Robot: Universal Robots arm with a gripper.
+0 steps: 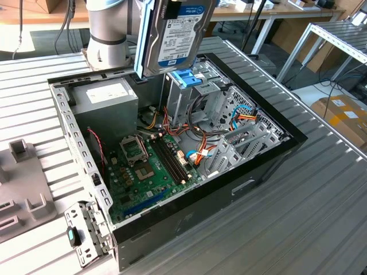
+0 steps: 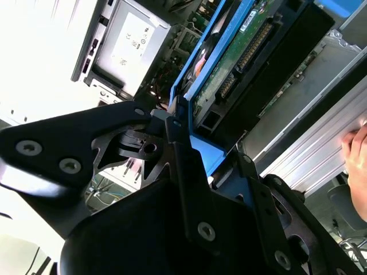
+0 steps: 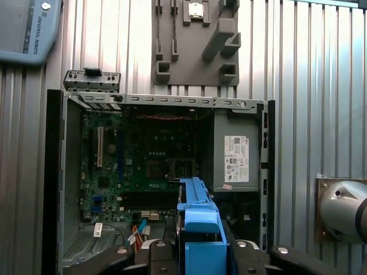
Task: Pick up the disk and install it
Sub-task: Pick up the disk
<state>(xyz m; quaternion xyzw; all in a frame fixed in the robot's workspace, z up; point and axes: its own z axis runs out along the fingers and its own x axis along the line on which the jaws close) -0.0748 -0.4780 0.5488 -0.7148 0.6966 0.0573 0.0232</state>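
I have the disk, a flat rectangular silver-metal hard drive with a white and blue label and blue plastic side rails, held in the air over the open black computer case on the ribbed metal table. Its long axis stands near upright, tipped slightly, with the label face toward the exterior camera. The lower short end points down at the tall metal drive cage with a blue plastic top, close over it; I cannot tell whether they touch. In the second wrist view the black gripper has its fingers drawn in against the blue plastic at the disk's upper short end, pinching it there, with the green circuit-board face toward that camera. Inside the case, a grey metal box with a white sticker sits beside the green motherboard.
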